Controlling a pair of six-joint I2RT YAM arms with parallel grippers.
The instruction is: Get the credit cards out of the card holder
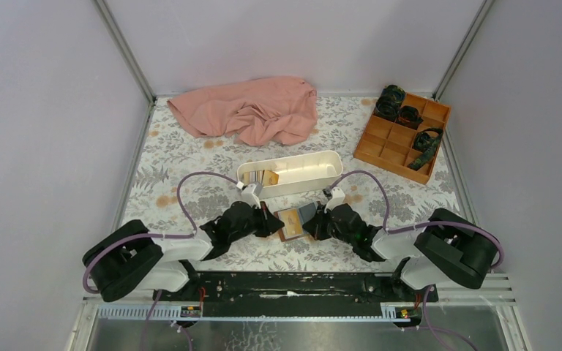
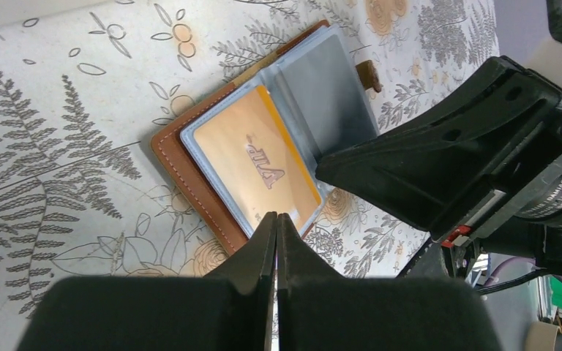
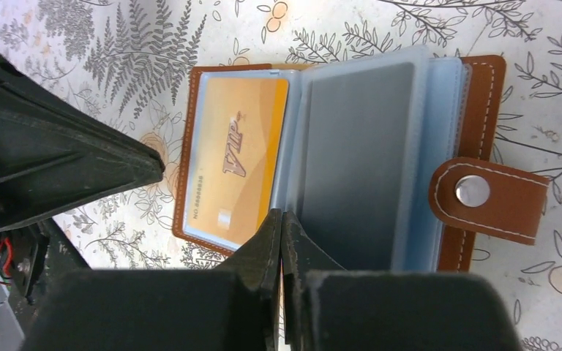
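Your left gripper [image 2: 276,238] and right gripper [image 3: 282,238] are pinched shut at the card holder's [image 3: 483,95] edge, apparently empty; pulling could drag the holder, not the orange card [image 3: 238,153].

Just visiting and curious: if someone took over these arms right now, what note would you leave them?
Left gripper shut, tips at the open card holder's edge, nothing visibly held.
Right gripper shut, same, from the other side.
Card holder lies open on the table between them.
Orange card and what looks like a grey card sit in its sleeves.
Left to do: pull those out.
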